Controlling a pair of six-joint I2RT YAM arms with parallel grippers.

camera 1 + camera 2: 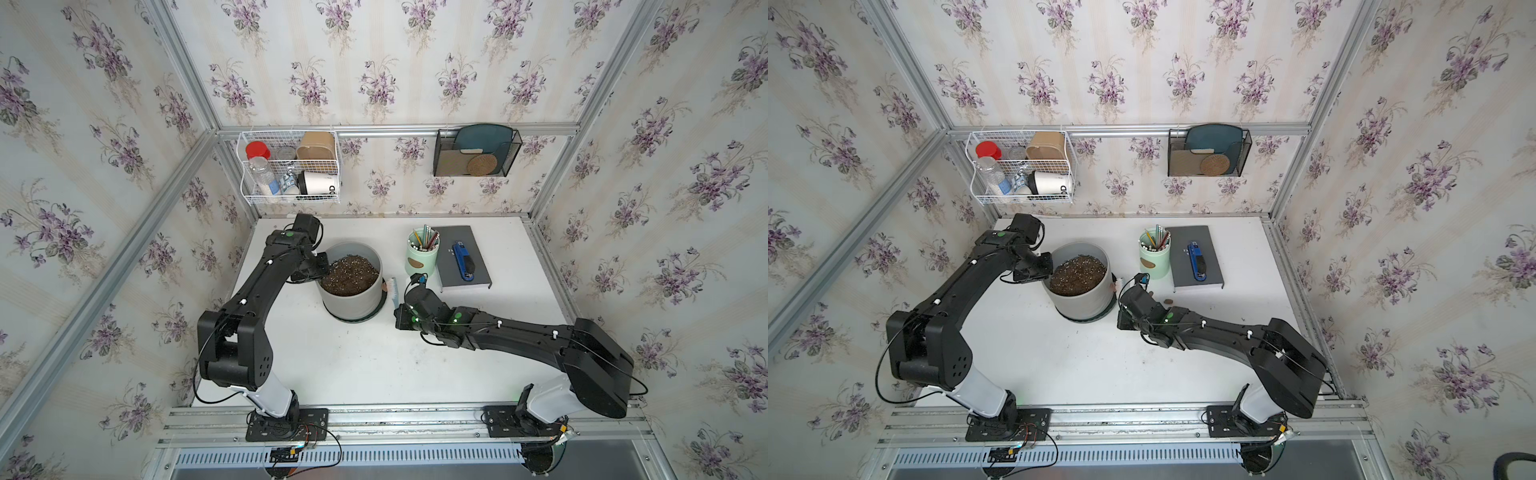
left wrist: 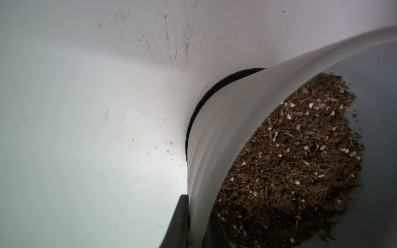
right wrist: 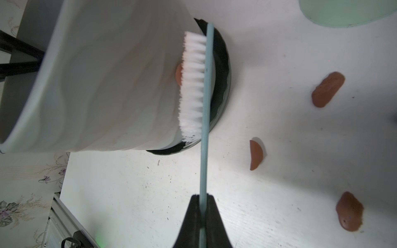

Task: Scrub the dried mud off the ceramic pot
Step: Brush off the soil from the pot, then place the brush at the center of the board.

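In both top views I see the ceramic pot [image 1: 353,301] on the bench [image 1: 332,365], with a green cup [image 1: 422,262] near it. Both arms reach in low.

Left wrist view: the left end effector [image 2: 193,216] pinches the pot's wall.

Right wrist view: the right end effector [image 3: 203,200] is closed on a brush [image 3: 204,128], and its bristles press on dried mud [image 3: 178,74] on the pot.

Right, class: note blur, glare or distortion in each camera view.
In both top views the walls splay outward; left wrist view: ceramic pot rim blurred, glare on the table; right wrist view: right pincer soft, dried mud sharp.
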